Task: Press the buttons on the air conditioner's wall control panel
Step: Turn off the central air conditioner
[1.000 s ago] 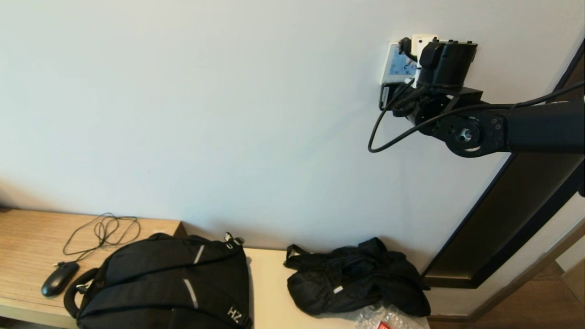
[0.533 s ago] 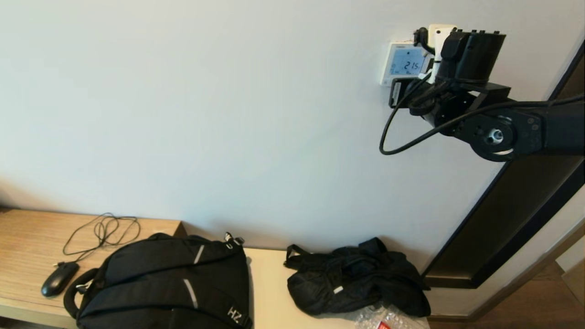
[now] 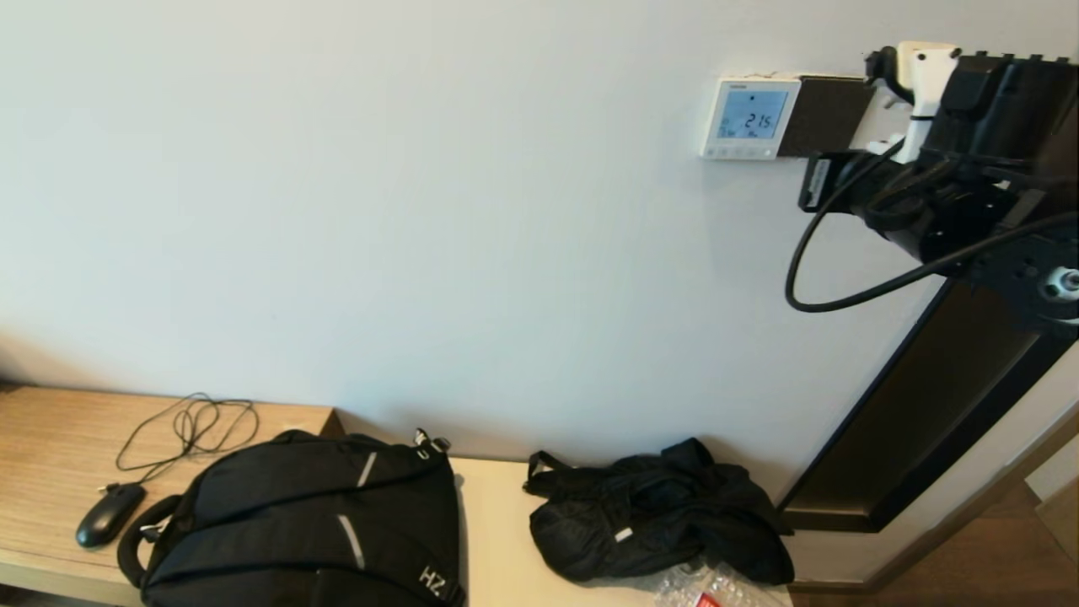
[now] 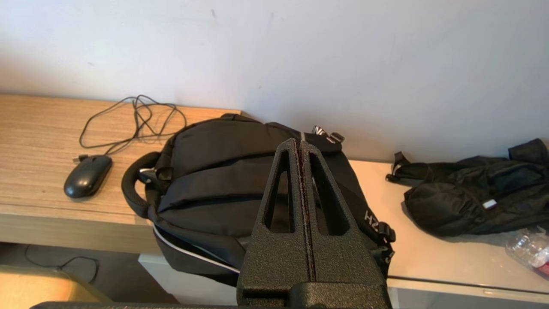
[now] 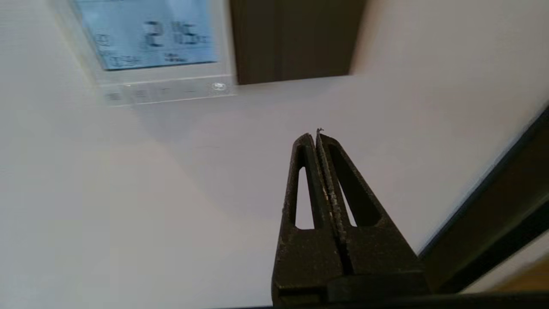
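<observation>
Movement comes first: over the last second the right gripper [image 5: 317, 136] has drawn away from the small square white plastic wall control panel [image 3: 750, 118], sliding off toward the robot's right. A second ago the arm covered the panel's face; now the pale blue screen shows digits in full, and the row of tiny round white-grey buttons [image 3: 740, 153] along its lower edge is uncovered. In the right wrist view the black fingers are pressed together, tips just off bare wall, below and to the side of the panel, touching nothing. My reading is that a press has just finished (whether every button was reached cannot be told).

Nearest the robot, the left gripper [image 4: 299, 143] hangs parked above the black fabric backpack [image 3: 312, 523], fingers closed on nothing. The backpack lies at the front edge of the light wooden tabletop [image 3: 50, 438]. A black computer mouse [image 3: 110, 514] with a looped cable sits toward the front-left corner. A crumpled black fabric bag [image 3: 657, 510] lies toward the right end. Behind rises the plain white wall [image 3: 421, 211], carrying the panel high up with a plain black square plate [image 3: 826, 114] touching its right side.
</observation>
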